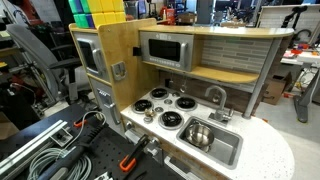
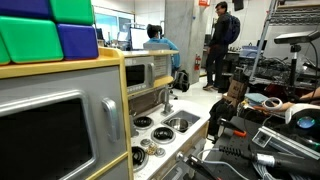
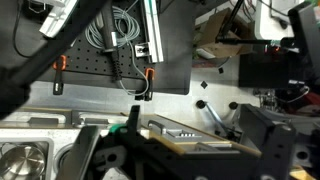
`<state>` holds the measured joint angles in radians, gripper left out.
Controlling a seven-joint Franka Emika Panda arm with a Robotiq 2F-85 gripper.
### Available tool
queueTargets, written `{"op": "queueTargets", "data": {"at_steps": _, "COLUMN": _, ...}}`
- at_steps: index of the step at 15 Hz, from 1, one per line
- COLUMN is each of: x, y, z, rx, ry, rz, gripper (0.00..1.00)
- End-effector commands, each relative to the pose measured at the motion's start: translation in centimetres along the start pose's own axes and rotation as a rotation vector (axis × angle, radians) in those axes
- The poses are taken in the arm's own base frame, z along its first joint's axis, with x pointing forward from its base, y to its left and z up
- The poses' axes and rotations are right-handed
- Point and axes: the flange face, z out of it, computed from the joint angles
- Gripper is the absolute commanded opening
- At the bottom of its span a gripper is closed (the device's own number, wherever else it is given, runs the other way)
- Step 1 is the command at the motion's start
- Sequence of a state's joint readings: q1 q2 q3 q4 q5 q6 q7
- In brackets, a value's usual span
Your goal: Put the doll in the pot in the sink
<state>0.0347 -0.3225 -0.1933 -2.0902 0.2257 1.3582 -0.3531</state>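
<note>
In the wrist view the dark Robotiq gripper (image 3: pixel 190 152) fills the lower edge. Its fingers are in shadow, but the pincer is wide open and carries nothing.

Nearest in an exterior view, grey coiled cables (image 1: pixel 38 150) lie on a black perforated board (image 1: pixel 98 152). Behind them stands the wooden toy kitchen (image 1: pixel 118 45). Its rectangular silver-grey metal sink (image 1: pixel 228 152) contains the small round shiny steel pot (image 1: pixel 198 135), which stands upright at the end nearer the stove. On the stove, at the corner just beside the black-and-white round burners (image 1: pixel 170 120), a tiny tan-beige doll (image 1: pixel 147 116) seems to lie (it is too small to be sure), well apart from the pot. A curved silver faucet (image 1: pixel 215 95) rises behind the basin. Farther up sits a grey toy microwave (image 1: pixel 163 50).
</note>
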Motion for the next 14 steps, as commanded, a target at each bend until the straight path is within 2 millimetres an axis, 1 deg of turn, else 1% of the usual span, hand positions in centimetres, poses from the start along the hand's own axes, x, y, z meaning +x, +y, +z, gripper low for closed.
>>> {"op": "queueTargets", "data": {"at_steps": 1, "x": 5.8, "y": 4.0, "z": 5.4, "rx": 0.003, "ry": 0.043, "rz": 0.114, "gripper": 1.00}}
{"op": "queueTargets", "data": {"at_steps": 3, "x": 9.2, "y": 5.9, "z": 8.6, "rx": -0.059, "ry": 0.087, "rz": 0.110, "gripper": 1.00}}
{"op": "queueTargets", "data": {"at_steps": 5, "x": 12.4, "y": 7.2, "z": 11.8, "rx": -0.152, "ry": 0.126, "rz": 0.092, "gripper": 1.00}}
{"op": "queueTargets", "data": {"at_steps": 8, "x": 16.7, "y": 7.7, "z": 16.0, "rx": -0.240, "ry": 0.187, "rz": 0.067, "gripper": 1.00}}
{"op": "queueTargets", "data": {"at_steps": 9, "x": 17.9, "y": 7.7, "z": 17.2, "rx": -0.251, "ry": 0.192, "rz": 0.067, "gripper": 1.00}}
{"op": "queueTargets", "data": {"at_steps": 12, "x": 20.8, "y": 7.6, "z": 20.5, "rx": -0.285, "ry": 0.196, "rz": 0.076, "gripper": 1.00}}
{"op": "queueTargets", "data": {"at_steps": 14, "x": 22.0, "y": 7.5, "z": 22.1, "rx": -0.313, "ry": 0.204, "rz": 0.079, "gripper": 1.00}}
